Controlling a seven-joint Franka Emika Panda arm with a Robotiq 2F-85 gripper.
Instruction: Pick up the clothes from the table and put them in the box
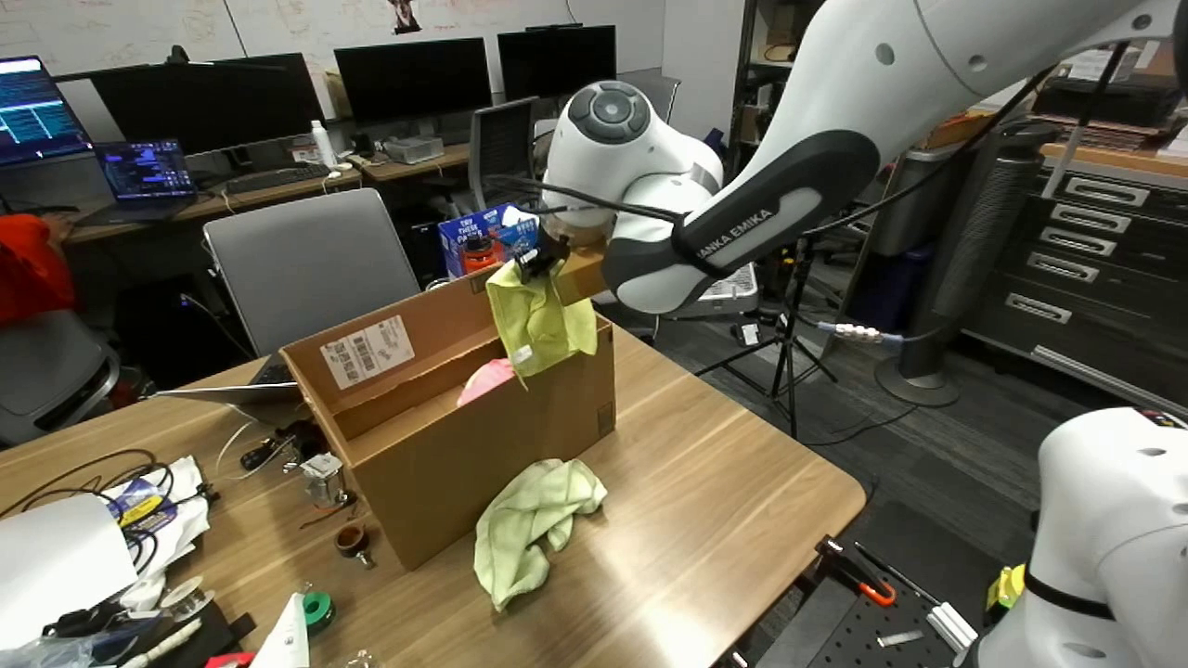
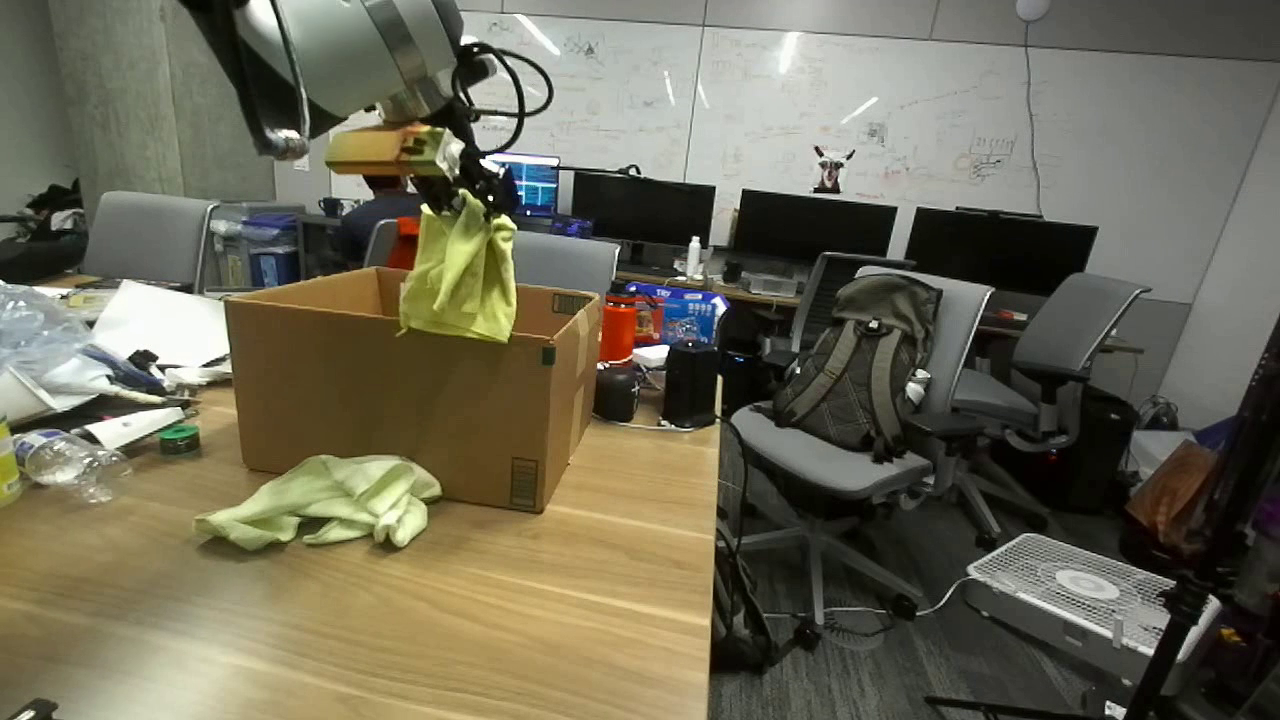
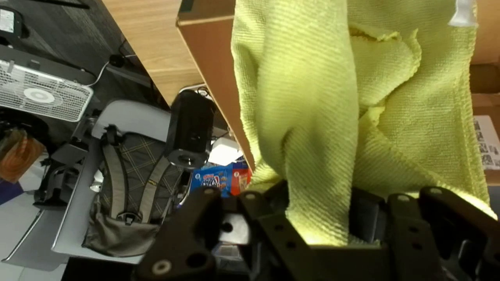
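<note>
The cardboard box (image 1: 436, 468) lies open above but blocks passage sideways.

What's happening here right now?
The gripper is shut on a yellow cloth, which hangs at one end of the box, by the rim; whether it touches the box is hard to tell. It has not been let go yet. Something pink shows inside the box in an exterior view. A green cloth lies on the table beside the box, not yet picked up.
</note>
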